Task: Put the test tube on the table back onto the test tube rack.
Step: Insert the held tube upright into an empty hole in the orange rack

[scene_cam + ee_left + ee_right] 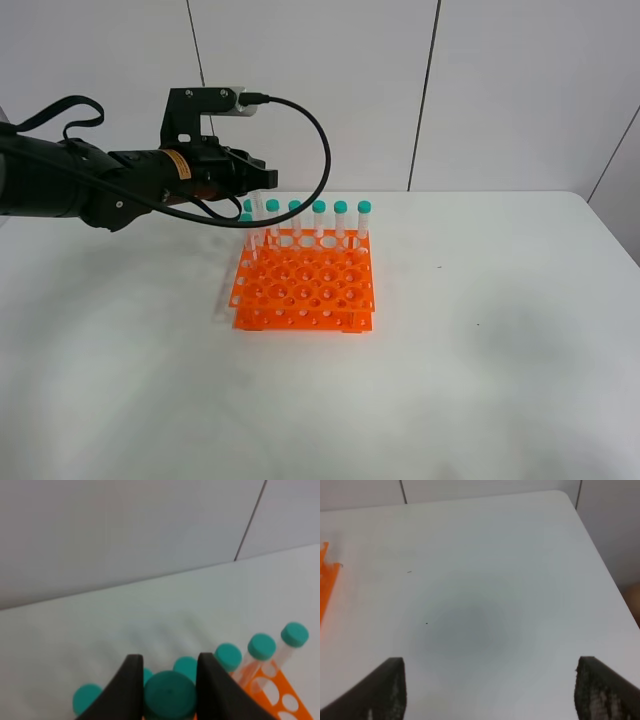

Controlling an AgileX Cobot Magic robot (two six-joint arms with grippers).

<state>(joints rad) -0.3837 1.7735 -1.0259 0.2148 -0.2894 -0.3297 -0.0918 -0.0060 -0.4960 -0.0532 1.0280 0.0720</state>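
My left gripper (258,186) is shut on the test tube (257,214), a clear tube that hangs upright over the back left corner of the orange test tube rack (305,285). In the left wrist view the two dark fingers (131,685) clamp its teal cap (169,695). Several other teal-capped tubes (318,218) stand in the rack's back row; they also show in the left wrist view (261,647). The rack stands on the white table (480,350). My right gripper (490,680) is open and empty above bare table; it is out of the high view.
The rack's front rows of holes (300,300) hold nothing. The right wrist view shows the rack's orange edge (326,580) and the table's rounded far corner (565,497). A wall stands behind the table.
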